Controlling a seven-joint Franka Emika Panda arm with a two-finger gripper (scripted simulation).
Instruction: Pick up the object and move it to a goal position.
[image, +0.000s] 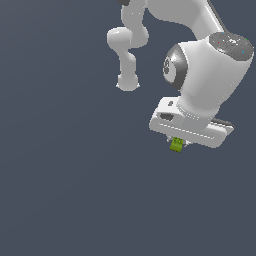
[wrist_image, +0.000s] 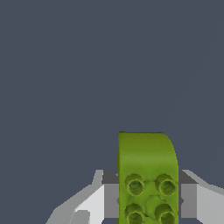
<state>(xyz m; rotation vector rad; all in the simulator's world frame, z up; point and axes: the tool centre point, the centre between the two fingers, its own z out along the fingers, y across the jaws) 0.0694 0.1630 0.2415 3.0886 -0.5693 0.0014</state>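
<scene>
Gripper (image: 176, 143) clamped on lime-green studded block (image: 176, 145), jaws snug against both its sides in wrist view. Block sits under hand, exterior view's right. Pick looks done; transport left, no goal marker visible.

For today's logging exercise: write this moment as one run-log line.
gripper: shut on green block | block: held between fingers | goal: not visible

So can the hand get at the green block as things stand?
Yes, it looks like it already has it: the green block sits between the fingers of the hand, which appear closed against its sides. Nothing else is visible around it.
</scene>
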